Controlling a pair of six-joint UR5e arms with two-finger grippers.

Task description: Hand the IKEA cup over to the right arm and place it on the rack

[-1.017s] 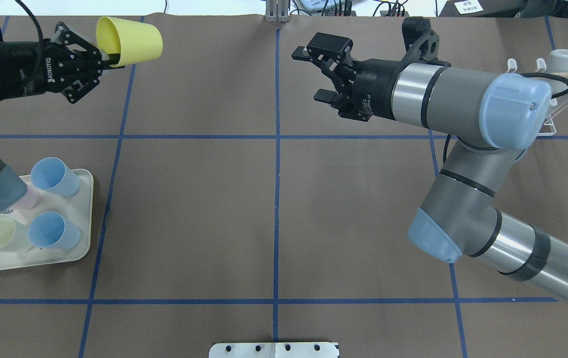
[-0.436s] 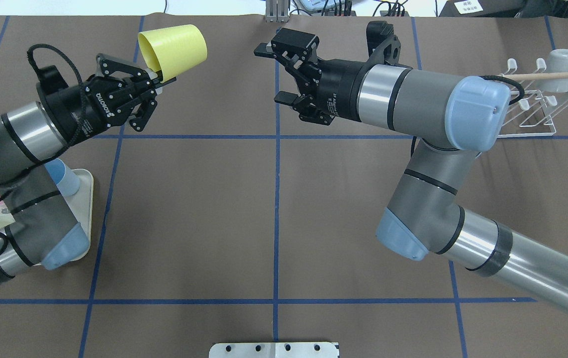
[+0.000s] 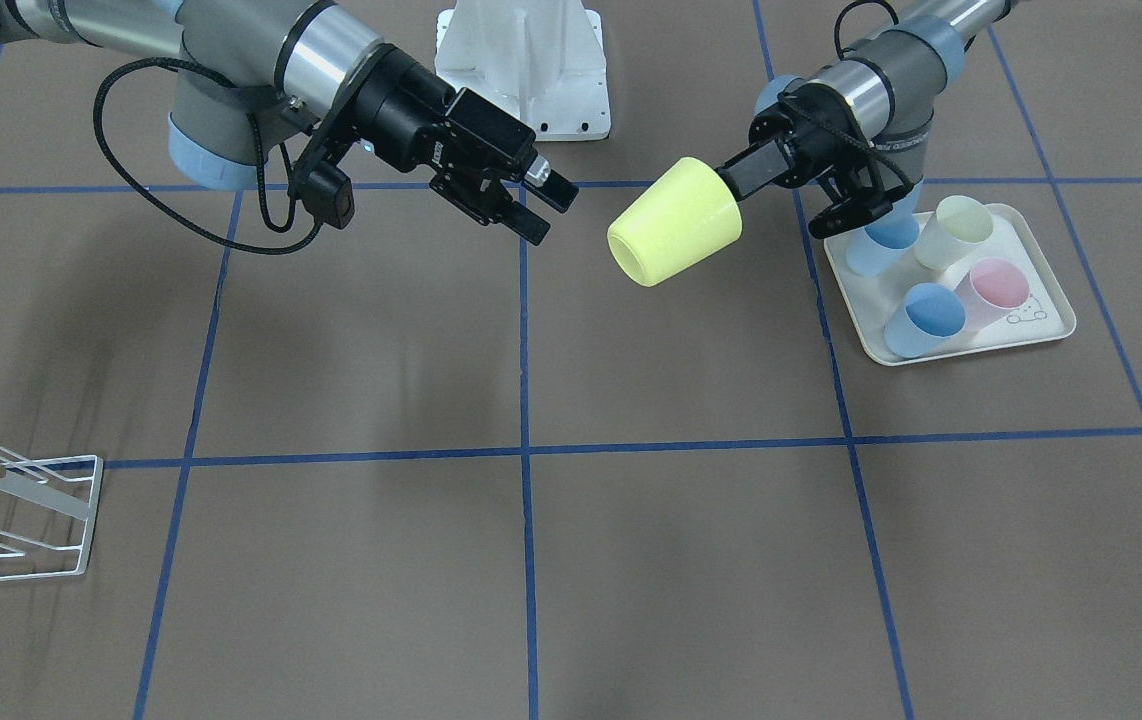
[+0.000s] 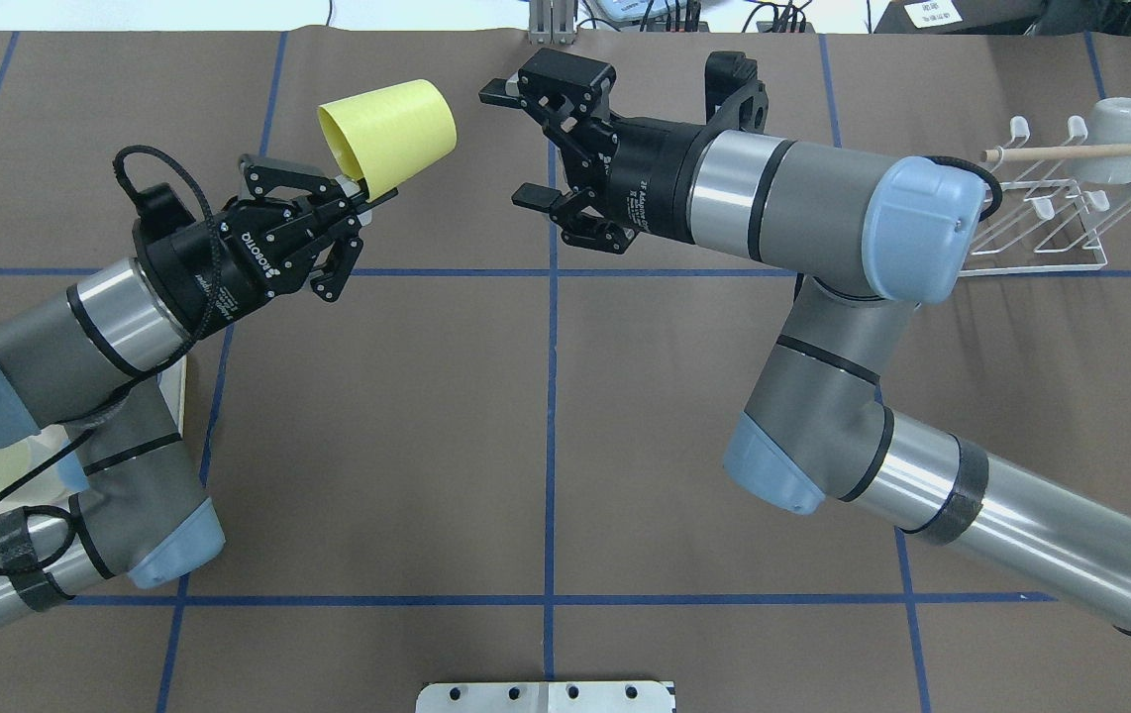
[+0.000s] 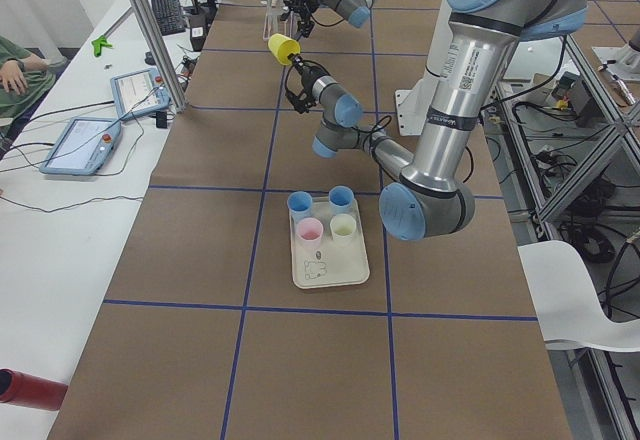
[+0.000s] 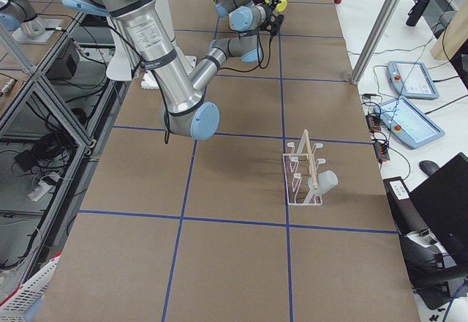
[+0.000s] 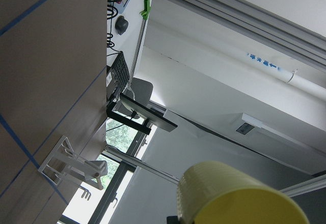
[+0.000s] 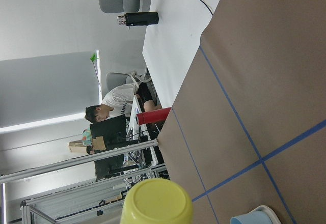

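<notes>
I am in the hand-over step, and the cup has not yet changed arms. The left gripper [image 4: 359,188] holds the yellow cup [image 4: 387,134] in the air over the far middle of the table, pinching the wall at the rim with 1 finger inside the mouth. The cup lies tilted on its side, and its closed bottom points across at the right gripper [image 4: 516,144]. That gripper faces the cup with its 2 fingers spread wide and nothing between them. It is near the cup but apart from it, with bare table showing in the gap. In the right wrist view the cup's bottom sits low in the frame, so I judge the approach is roughly lined up but not centred.

Next I need to close the gap so the right fingers come either side of the cup body. They should shut on it before the left gripper lets go. The cup tapers towards the bottom, so I would reach well past the narrow end, or it may squeeze out.

The rack [image 4: 1051,213] stands well off to the right at the table's far edge, with a grey cup [image 4: 1120,124] already on it. 4 more cups wait on the tray [image 3: 971,345] at the left.
</notes>
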